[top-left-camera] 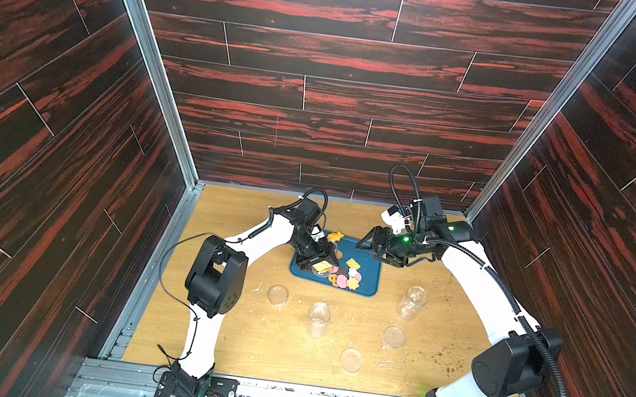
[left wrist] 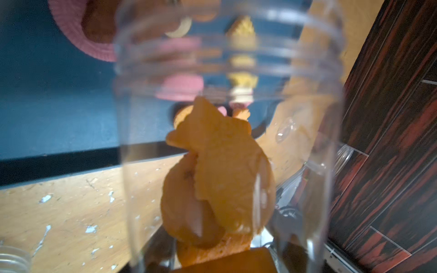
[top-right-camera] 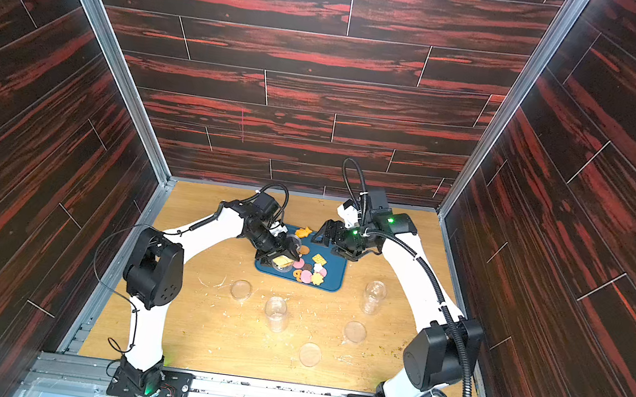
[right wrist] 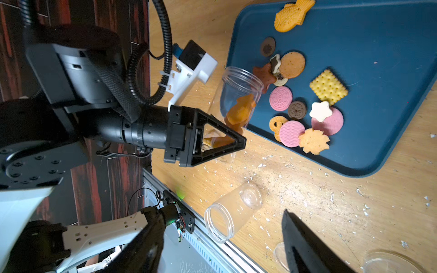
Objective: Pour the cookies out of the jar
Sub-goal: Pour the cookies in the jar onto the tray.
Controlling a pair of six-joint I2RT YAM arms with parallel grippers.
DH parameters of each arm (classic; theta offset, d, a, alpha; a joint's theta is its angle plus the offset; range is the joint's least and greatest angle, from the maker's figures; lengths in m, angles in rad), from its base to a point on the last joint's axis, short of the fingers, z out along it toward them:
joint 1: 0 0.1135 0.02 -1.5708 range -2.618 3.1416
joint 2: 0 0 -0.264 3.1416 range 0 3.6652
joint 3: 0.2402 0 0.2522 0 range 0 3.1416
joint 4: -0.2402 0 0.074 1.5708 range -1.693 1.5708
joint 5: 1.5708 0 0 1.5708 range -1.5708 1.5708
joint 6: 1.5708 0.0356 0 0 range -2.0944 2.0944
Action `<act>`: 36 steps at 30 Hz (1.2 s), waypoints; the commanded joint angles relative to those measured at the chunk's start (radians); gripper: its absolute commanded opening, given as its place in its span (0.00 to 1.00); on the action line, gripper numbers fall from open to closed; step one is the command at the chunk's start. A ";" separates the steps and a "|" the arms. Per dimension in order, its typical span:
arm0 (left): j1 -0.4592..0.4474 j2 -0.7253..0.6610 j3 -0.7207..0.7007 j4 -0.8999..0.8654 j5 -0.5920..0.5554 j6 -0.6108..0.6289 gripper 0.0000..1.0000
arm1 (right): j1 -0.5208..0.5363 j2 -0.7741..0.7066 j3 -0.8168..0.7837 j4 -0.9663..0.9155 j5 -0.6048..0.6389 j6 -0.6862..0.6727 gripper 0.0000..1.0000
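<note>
My left gripper (top-left-camera: 315, 255) is shut on a clear plastic jar (top-left-camera: 322, 267) near its bottom and holds it tilted, mouth down, over the near left part of a blue tray (top-left-camera: 372, 265). Some orange and yellow cookies (left wrist: 220, 170) are still inside the jar (right wrist: 236, 94). Several more cookies (right wrist: 302, 113), pink, yellow, brown, white and orange, lie spread on the tray (right wrist: 390, 71). My right gripper (top-left-camera: 365, 241) hangs open and empty above the tray's far right edge; in both top views it stays apart from the jar (top-right-camera: 283, 261).
Two empty clear jars (top-left-camera: 318, 318) (top-left-camera: 412, 301) stand on the wooden table in front of the tray. Three clear lids (top-left-camera: 278, 294) (top-left-camera: 394, 337) (top-left-camera: 351, 359) lie around them. Pale crumbs dot the table. Dark walls close in on three sides.
</note>
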 commanded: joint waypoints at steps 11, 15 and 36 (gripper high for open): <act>-0.035 0.003 0.115 -0.184 -0.009 0.079 0.57 | 0.004 -0.030 0.028 -0.022 0.010 -0.012 0.82; -0.035 -0.121 -0.122 0.020 -0.023 -0.005 0.58 | 0.004 -0.037 0.014 -0.020 0.019 -0.015 0.81; -0.051 -0.083 -0.115 -0.041 -0.033 0.037 0.58 | 0.004 -0.042 0.014 -0.026 0.032 -0.029 0.81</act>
